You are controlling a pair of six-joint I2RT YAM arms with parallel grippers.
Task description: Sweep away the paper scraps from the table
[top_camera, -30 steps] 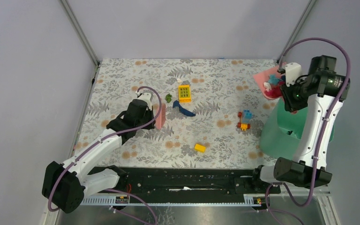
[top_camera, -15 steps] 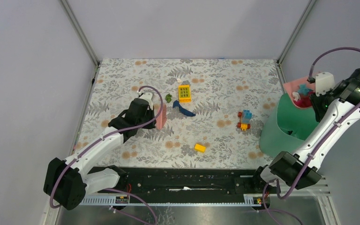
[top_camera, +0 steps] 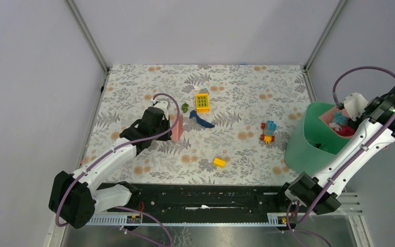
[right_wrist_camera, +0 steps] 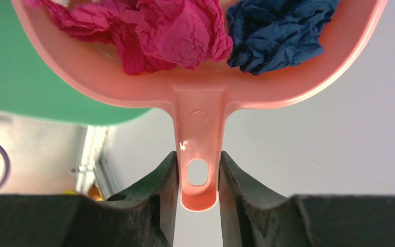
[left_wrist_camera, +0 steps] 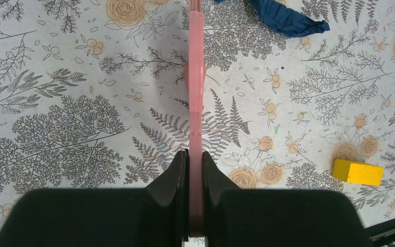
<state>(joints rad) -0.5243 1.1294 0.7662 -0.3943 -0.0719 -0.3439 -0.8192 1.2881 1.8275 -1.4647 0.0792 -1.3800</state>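
Your right gripper (right_wrist_camera: 198, 172), clamping the dustpan (right_wrist_camera: 200, 103), is bringing the paper scraps (right_wrist_camera: 175, 31) over the green bin (top_camera: 306, 141) at right — dumping seems next; your left gripper (left_wrist_camera: 194, 167) is pinching the brush (left_wrist_camera: 196, 77), centre-left.

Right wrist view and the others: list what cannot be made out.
- Dustpan front: right wrist view; the top edge cuts it and the paper scraps in it.
- Green container inside: top view; the dustpan and right arm cover part of it.
- Brush teeth: left wrist view; seen edge-on.
- Small green thing: top view; too small to name.
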